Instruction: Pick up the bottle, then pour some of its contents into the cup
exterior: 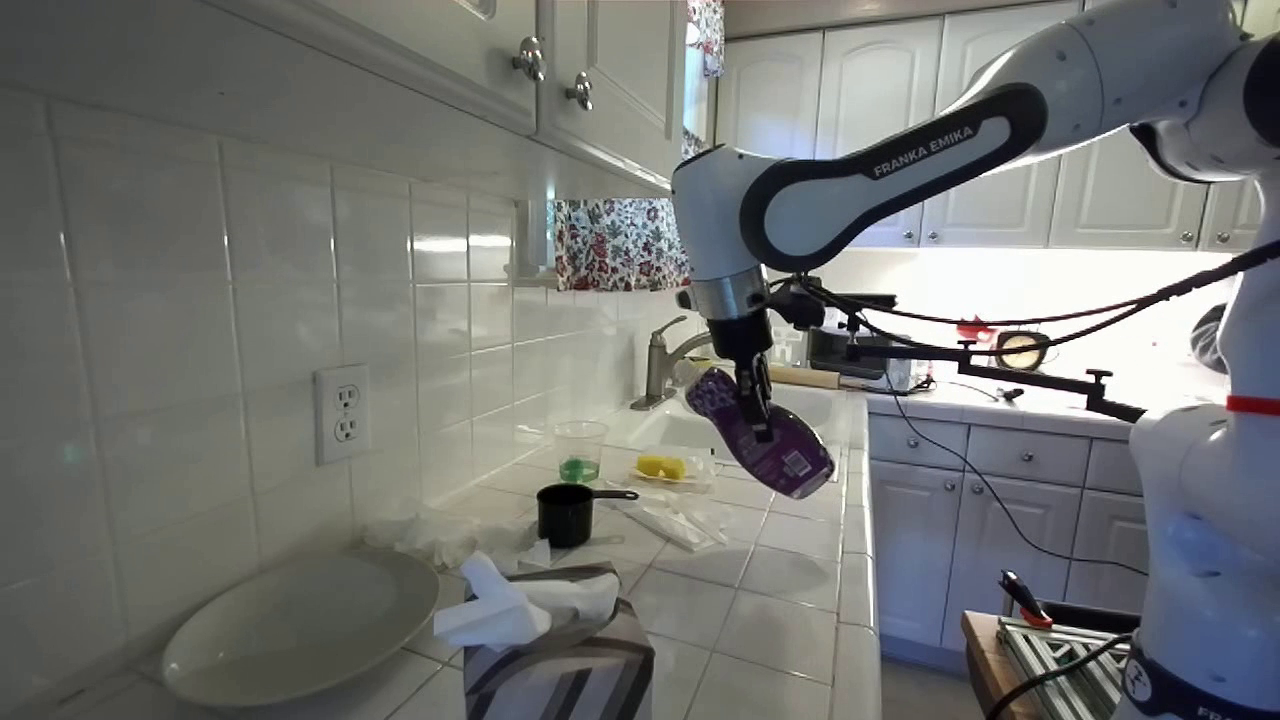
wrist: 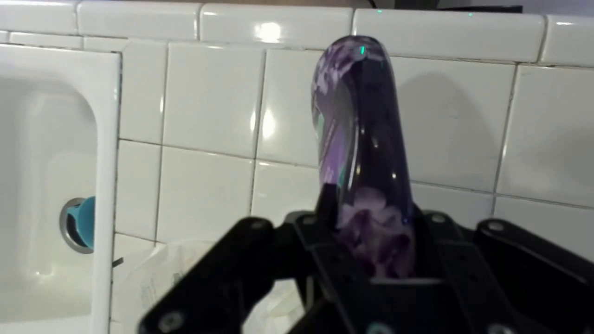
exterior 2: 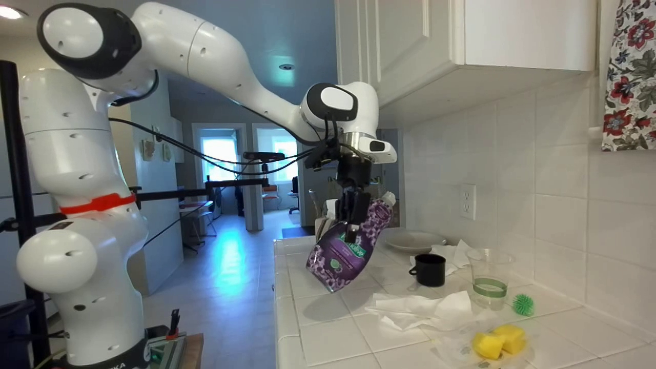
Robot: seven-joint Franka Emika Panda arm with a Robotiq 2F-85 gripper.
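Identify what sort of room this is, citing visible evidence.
Most likely a home kitchen: a sink is set into a tiled counter, and white cabinets hang above the counter.

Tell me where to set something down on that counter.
Bare tiles lie between the tissue box and the counter's outer edge; more between the loose paper and that edge, though the held bottle hangs above. Crowded toward the wall: plate, black cup, clear tumbler.
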